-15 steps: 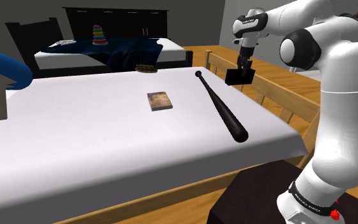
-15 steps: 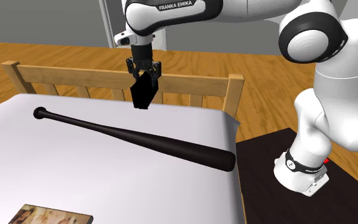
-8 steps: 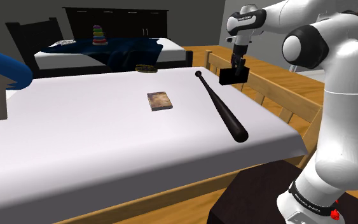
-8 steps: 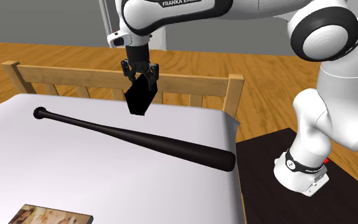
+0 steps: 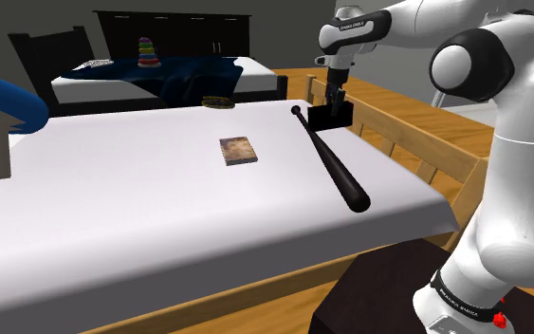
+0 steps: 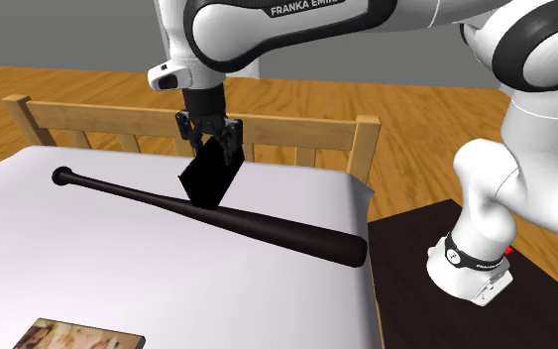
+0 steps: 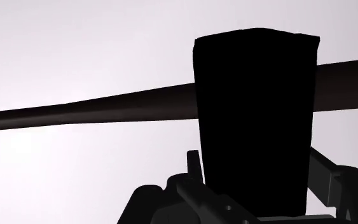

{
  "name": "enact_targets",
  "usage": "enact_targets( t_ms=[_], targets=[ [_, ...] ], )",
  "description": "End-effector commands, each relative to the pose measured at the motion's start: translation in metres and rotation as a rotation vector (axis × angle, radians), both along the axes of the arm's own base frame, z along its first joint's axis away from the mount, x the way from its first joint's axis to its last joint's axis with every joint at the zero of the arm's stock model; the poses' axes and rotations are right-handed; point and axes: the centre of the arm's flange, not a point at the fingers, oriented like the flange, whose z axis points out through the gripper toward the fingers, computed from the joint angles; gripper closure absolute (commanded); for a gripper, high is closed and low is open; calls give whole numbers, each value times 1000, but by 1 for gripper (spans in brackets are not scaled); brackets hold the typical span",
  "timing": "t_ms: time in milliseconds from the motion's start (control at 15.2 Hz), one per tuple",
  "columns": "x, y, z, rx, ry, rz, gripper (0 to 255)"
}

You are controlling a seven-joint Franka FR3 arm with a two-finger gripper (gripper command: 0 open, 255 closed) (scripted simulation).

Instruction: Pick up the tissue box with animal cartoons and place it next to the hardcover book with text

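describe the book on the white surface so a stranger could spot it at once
Start at the wide white surface with the wooden rail. Near its middle, on the shoulder view's left of the long black baseball bat, lies a small brownish hardcover book. It alone is flat and tan; the bat is long and thin, and the black box is in the black gripper.

The box [image 6: 205, 180] is drawn flat matt black, with no print showing. The bat [image 6: 277, 230] is black too, smooth with a faint sheen. The sheet [image 5: 141, 199] is smooth, matt white cloth, and the rail [image 6: 296, 127] is light, grained wood. The arm [image 6: 267, 20] has a glossy white shell. The book [image 5: 239, 150] has a dull brownish cover.
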Motion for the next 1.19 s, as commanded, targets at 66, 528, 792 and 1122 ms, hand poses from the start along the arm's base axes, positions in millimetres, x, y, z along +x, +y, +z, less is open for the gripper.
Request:
enact_targets(
  t_ms=[66, 528, 792, 1122],
  targets=[
    [15, 41, 1, 0, 0, -1, 255],
    [48, 127, 1, 0, 0, -1, 255],
    [67, 177, 1, 0, 0, -1, 255],
    [90, 238, 1, 0, 0, -1, 255]
  ],
)
